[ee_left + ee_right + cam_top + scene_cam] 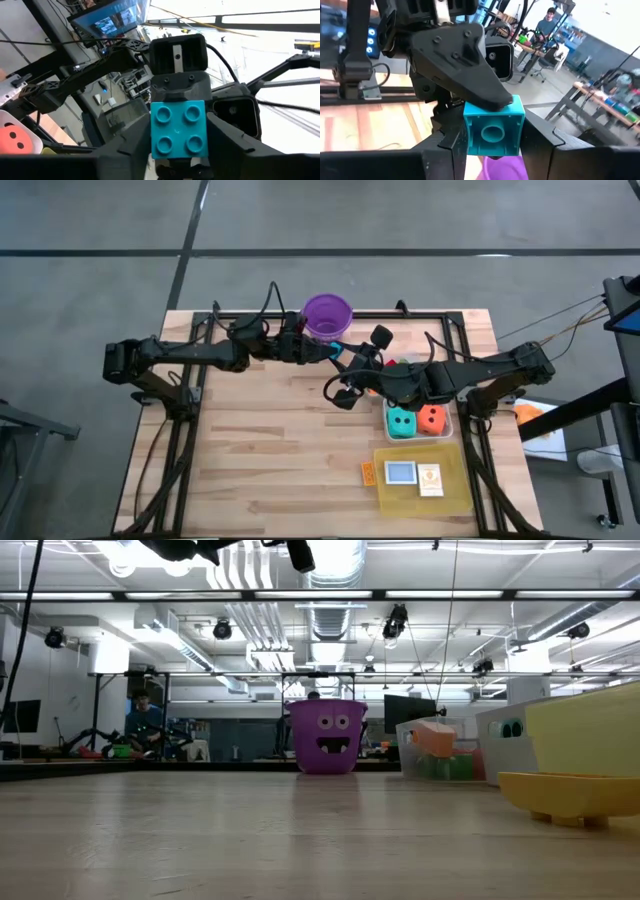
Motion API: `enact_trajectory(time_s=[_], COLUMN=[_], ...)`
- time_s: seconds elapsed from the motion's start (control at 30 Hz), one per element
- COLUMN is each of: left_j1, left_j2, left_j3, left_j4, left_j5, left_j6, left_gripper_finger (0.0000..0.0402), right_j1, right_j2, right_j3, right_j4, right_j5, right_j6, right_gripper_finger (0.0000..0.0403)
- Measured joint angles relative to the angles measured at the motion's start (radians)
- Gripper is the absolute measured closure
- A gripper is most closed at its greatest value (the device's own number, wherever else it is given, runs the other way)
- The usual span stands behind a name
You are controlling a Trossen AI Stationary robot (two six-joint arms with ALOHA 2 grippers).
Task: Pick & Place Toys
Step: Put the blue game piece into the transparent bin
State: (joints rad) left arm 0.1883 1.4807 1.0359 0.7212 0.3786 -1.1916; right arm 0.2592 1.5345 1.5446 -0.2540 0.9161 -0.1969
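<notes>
Bright overhead strip lights (330, 595); window glare whitens the left wrist view.

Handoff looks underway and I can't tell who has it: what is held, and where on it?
A teal four-stud block, between both hands above the purple bucket. The left hand and the right hand each clamp opposite side faces.

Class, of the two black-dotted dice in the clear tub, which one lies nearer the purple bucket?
The teal die: it lies on the bucket's side of the tub, with the orange die beyond it.
</notes>
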Motion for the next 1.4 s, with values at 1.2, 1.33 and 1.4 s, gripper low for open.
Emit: enact_trajectory(time_s=[1.2,1.33,1.4], left_j1=[0.05,0.048,0.041], left_j2=[-0.187,-0.228,-0.236], left_j3=[0.0,0.0,0.0], left_j4=[-0.403,-0.604,-0.693], left_j5=[0.206,0.189,0.153], left_j6=[0.313,0.427,0.461], left_gripper_finger=[0.003,0.003,0.003], right_j1=[0.001,-0.027,-0.048], right_j2=[-0.097,-0.128,-0.141], right_j3=[0.0,0.0,0.0], right_j4=[-0.146,-0.19,-0.242], right_j5=[-0.217,-0.266,-0.281], right_j6=[0.339,0.42,0.485], right_gripper_finger=[0.0275,0.0275,0.0275])
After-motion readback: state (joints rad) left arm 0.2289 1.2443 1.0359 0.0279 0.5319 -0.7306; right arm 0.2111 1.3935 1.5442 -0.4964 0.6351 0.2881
